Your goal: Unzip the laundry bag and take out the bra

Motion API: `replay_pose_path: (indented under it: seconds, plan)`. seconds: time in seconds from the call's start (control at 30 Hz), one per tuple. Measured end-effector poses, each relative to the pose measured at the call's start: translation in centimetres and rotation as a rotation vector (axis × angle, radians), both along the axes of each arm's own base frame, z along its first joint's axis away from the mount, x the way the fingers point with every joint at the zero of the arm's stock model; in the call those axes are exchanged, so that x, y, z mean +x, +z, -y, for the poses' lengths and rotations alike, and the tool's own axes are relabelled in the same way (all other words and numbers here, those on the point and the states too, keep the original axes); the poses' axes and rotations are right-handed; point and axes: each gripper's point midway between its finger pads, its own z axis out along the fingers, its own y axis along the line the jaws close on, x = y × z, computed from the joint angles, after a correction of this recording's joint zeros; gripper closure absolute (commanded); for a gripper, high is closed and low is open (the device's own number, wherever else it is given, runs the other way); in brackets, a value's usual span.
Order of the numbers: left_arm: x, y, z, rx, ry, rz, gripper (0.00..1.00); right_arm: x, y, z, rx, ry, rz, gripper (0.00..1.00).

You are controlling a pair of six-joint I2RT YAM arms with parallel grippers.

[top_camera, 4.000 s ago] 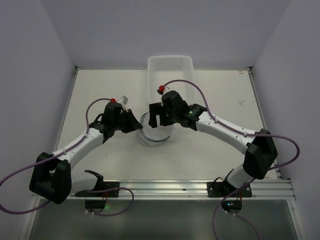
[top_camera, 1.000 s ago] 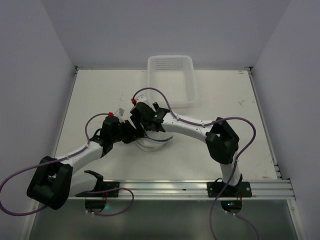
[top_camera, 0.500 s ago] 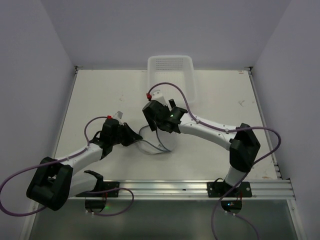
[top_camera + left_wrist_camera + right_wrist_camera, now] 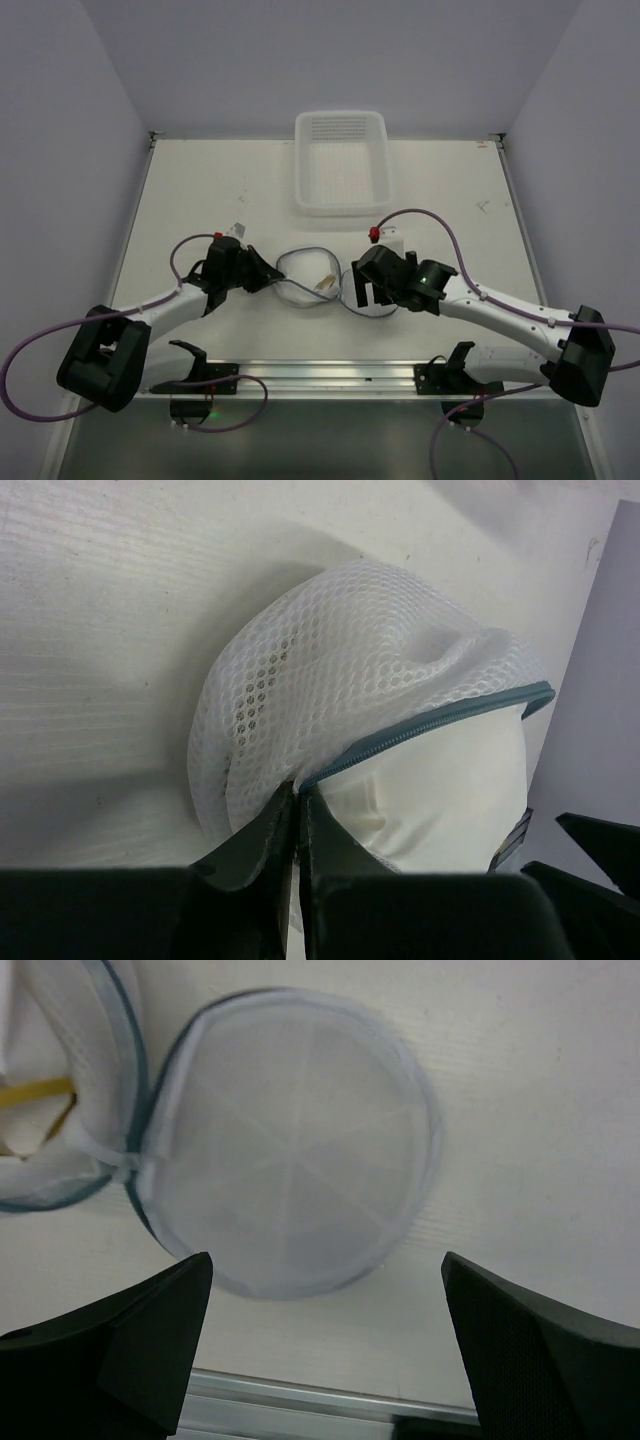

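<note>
The laundry bag (image 4: 300, 281) lies unzipped on the table, its round mesh lid (image 4: 372, 305) flipped flat to the right. Pale fabric with a yellow strap, the bra (image 4: 324, 283), shows inside the open half. My left gripper (image 4: 268, 273) is shut on the bag's left edge; in the left wrist view its tips (image 4: 297, 792) pinch the white mesh (image 4: 330, 670) just where the teal zip rim (image 4: 440, 723) begins. My right gripper (image 4: 364, 288) hovers open over the lid (image 4: 290, 1140), its fingers (image 4: 110, 1340) wide apart and holding nothing.
A white rectangular plastic basket (image 4: 299, 165) stands at the back centre of the table. A metal rail (image 4: 330, 375) runs along the near edge between the arm bases. Walls close in the table on the left, right and back.
The right gripper has swung from the bag's left side to the right and nearer the rail. The lid now lies opened out to the right. The left gripper has closed tighter on the bag's edge.
</note>
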Motion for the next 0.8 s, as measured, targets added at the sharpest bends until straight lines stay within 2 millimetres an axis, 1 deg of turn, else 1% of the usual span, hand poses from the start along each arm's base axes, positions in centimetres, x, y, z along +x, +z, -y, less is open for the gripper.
replay_pose_path:
  seconds: [0.07,0.1,0.17,0.2,0.23,0.3,0.33,0.4,0.47,0.5,0.53,0.6,0.7,0.73,0.77,0.8]
  plan:
    - [0.2,0.2,0.1,-0.001,-0.001,0.003,0.93,-1.0,-1.5,1.2,-0.013,-0.024,-0.047,0.01]
    - [0.3,0.4,0.1,-0.002,-0.001,0.008,0.93,-1.3,-1.6,1.6,-0.012,-0.037,-0.054,0.01]
    - [0.7,0.9,0.3,-0.006,-0.002,0.02,0.93,-1.4,-0.9,2.0,0.015,-0.046,-0.039,0.02]
    - [0.8,1.0,0.3,-0.007,-0.003,0.025,0.93,-1.3,0.0,1.7,0.053,-0.038,-0.014,0.04]
    - [0.9,1.2,0.4,-0.007,-0.004,0.029,0.93,-1.1,1.1,1.3,0.1,-0.024,0.015,0.05]
    - [1.0,1.3,0.4,-0.005,-0.007,0.032,0.93,-0.5,3.8,-0.2,0.197,0.025,0.079,0.11]
    - [1.0,1.3,0.4,-0.004,-0.007,0.032,0.93,-0.2,4.6,-0.9,0.226,0.045,0.095,0.13]
    - [1.0,1.4,0.4,-0.001,-0.009,0.03,0.93,0.9,6.8,-3.3,0.286,0.1,0.124,0.16]
    - [1.0,1.5,0.4,0.004,-0.015,0.03,0.93,2.3,8.3,-6.1,0.332,0.149,0.142,0.16]
    - [1.1,1.6,0.4,0.007,-0.02,0.032,0.93,3.1,8.3,-7.4,0.346,0.169,0.144,0.16]
    - [1.1,1.8,0.4,0.008,-0.022,0.035,0.93,3.7,7.8,-8.6,0.35,0.188,0.135,0.16]
    - [1.3,2.2,0.5,0.009,-0.026,0.047,0.93,4.3,6.0,-10.0,0.338,0.219,0.098,0.16]
    - [1.3,2.8,0.5,0.012,-0.034,0.068,0.93,5.1,3.1,-11.4,0.303,0.245,0.031,0.14]
    - [1.3,2.9,0.4,0.013,-0.037,0.073,0.93,5.3,2.2,-11.9,0.297,0.256,0.009,0.11]
    - [1.3,3.1,0.4,0.015,-0.04,0.078,0.93,5.6,1.5,-12.3,0.293,0.263,-0.008,0.06]
    - [1.3,3.2,0.4,0.017,-0.041,0.082,0.93,5.8,1.1,-12.6,0.29,0.268,-0.015,0.05]
